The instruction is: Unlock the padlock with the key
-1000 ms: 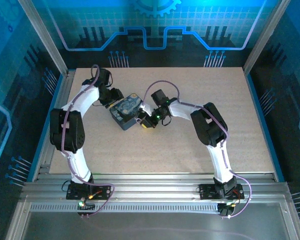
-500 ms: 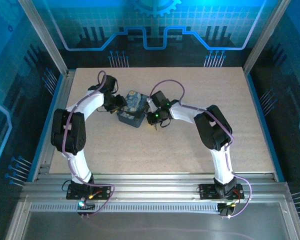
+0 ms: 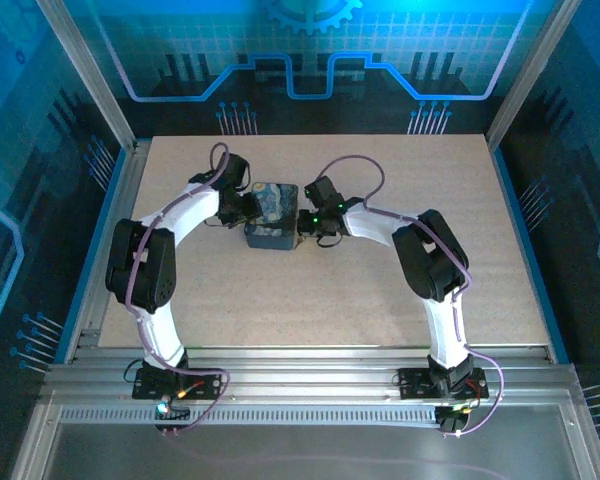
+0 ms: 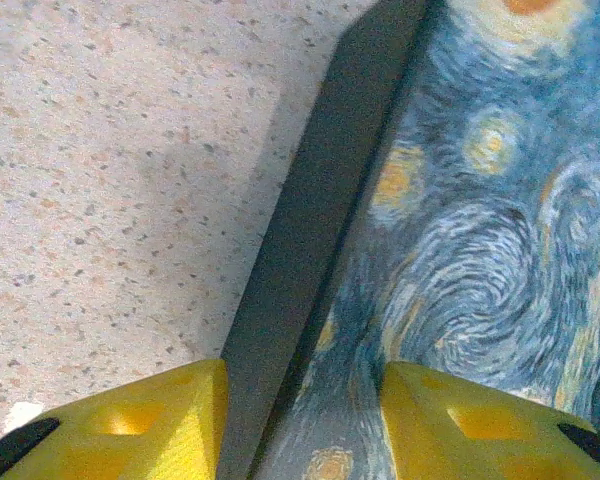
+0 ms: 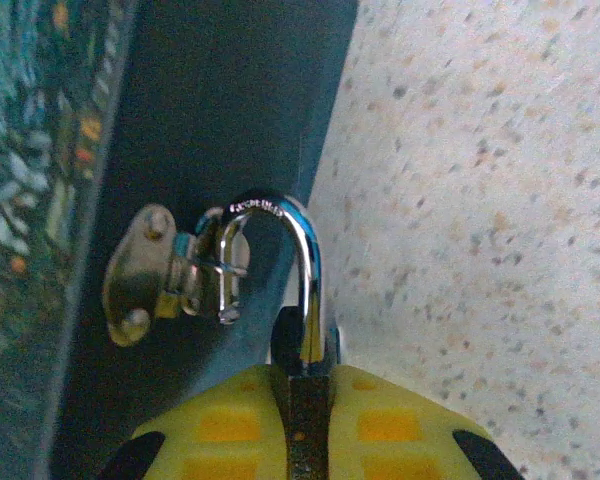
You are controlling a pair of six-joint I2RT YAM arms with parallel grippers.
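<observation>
While right end effector [image 5: 298, 400] clamps padlock [image 5: 315, 300], shackle [image 5: 270, 207] pointing outward along fingers [image 5: 230, 425]; left end effector [image 4: 300, 400] grip unclear.

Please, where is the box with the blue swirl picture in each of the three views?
Top external: the box, slightly left of the picture's centre.
Left wrist: the right half, swirls uppermost.
Right wrist: the left side, its dark wall carrying the padlock.
Shared landmark: the speckled table.

You see box [image 3: 271, 215] on table [image 3: 380, 290]; left gripper [image 3: 246, 209] left of it, right gripper [image 3: 302, 227] right; padlock [image 5: 313, 290] hangs on its hasp [image 5: 150, 275].
</observation>
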